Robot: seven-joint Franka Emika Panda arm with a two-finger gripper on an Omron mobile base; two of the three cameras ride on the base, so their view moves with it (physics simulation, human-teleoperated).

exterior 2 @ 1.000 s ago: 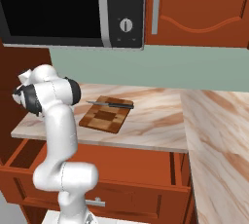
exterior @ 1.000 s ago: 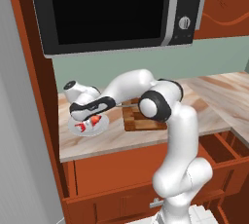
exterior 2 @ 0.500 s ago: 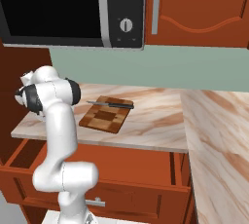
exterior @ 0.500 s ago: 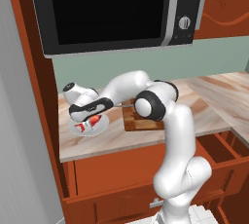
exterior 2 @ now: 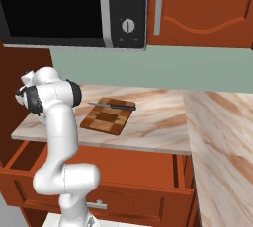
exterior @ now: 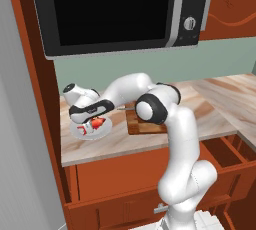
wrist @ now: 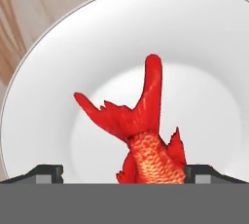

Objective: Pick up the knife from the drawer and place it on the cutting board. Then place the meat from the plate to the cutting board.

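Note:
The red-orange fish-shaped meat (wrist: 146,121) lies on the round white plate (wrist: 58,47), its tail pointing away from the hand. My gripper (wrist: 124,172) is open and low over the plate, one dark fingertip (wrist: 48,172) on each side of the fish's body. In the left base view the gripper (exterior: 91,120) hangs over the plate (exterior: 82,133) at the counter's left end, with the meat (exterior: 98,122) beneath it. The checkered cutting board (exterior 2: 106,120) lies mid-counter. The knife (exterior 2: 116,105) rests across its far edge. The drawer (exterior 2: 138,191) under the counter stands pulled out.
A black microwave (exterior: 115,9) hangs low above the counter, and a reddish-brown cabinet side (exterior: 47,104) stands close to the plate's left. The marble counter (exterior 2: 158,122) runs right and turns toward the camera. An upper cabinet door (exterior 2: 202,9) is at the right.
The elbow has shifted slightly left and the hand has settled a little lower over the plate. The board, knife and drawer have not moved.

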